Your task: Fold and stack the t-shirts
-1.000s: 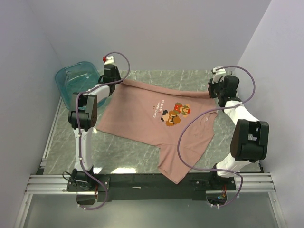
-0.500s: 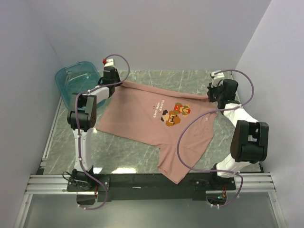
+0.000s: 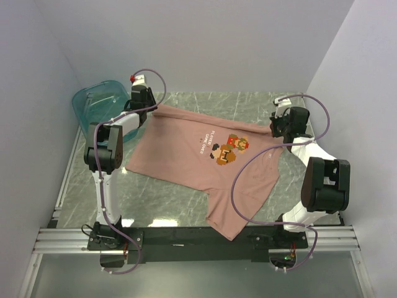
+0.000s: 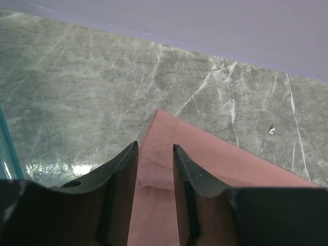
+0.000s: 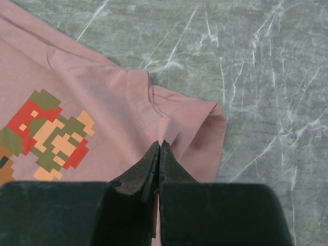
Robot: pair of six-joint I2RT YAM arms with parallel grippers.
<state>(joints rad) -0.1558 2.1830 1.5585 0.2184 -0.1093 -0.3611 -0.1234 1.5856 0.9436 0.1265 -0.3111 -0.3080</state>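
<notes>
At the far left the translucent teal plastic tub is sitting on the edge of the grey-green marbled table, close beside the left arm.

The left gripper has been creeping outward toward the tub over the last second. Its jaws are standing narrowly apart, straddling the far-left corner of the dusty-pink short-sleeved cotton t-shirt. The cloth is showing in the gap and its corner tip is lying flat on the marble just beyond the fingertips, so this side does not seem to be gripping it.

The shirt is lying spread, face up, across the middle of the table, its orange-brown pixel-art chest graphic showing. Its far edge is now running nearly straight between the two grippers, which suggests the spreading step is finishing and the first fold is coming. The near-right part is trailing down to the black rail at the front and is looking rumpled.

On the right, the right gripper has been easing slightly inward and is pressing its jaws together on a raised pleat of the pink cloth near the far-right hemmed corner.

The right arm's purple cable is looping over the shirt's right half and could be snagging the fabric during any fold.
</notes>
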